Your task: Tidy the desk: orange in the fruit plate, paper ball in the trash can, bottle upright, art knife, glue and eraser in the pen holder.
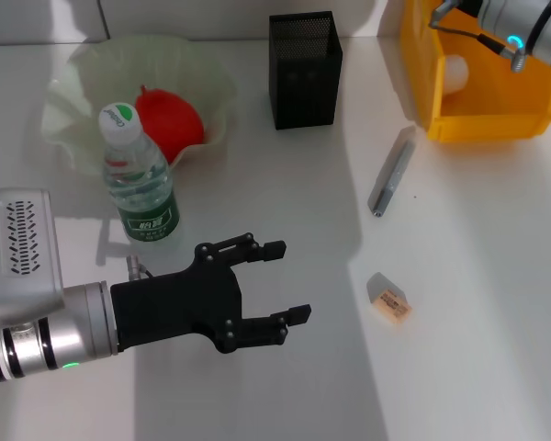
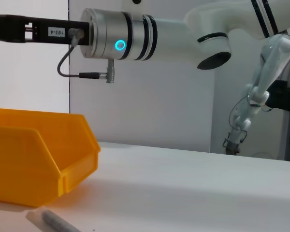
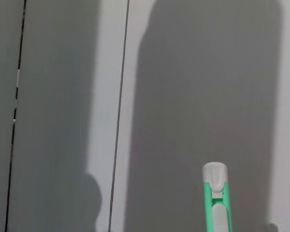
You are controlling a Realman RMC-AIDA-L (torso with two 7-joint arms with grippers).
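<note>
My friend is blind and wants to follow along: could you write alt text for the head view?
An open black left claw hovers over a white desk, beside an upright bottle. Behind are a plate holding a red fruit, a mesh holder and a yellow bin; a knife and eraser lie loose.

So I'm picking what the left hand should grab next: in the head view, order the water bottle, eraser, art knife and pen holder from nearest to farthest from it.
From the left hand:
1. Eraser, to its right.
2. Water bottle, upright on its left; close to the eraser's rank.
3. Art knife, farther back right.
4. Pen holder, at the back.
</note>
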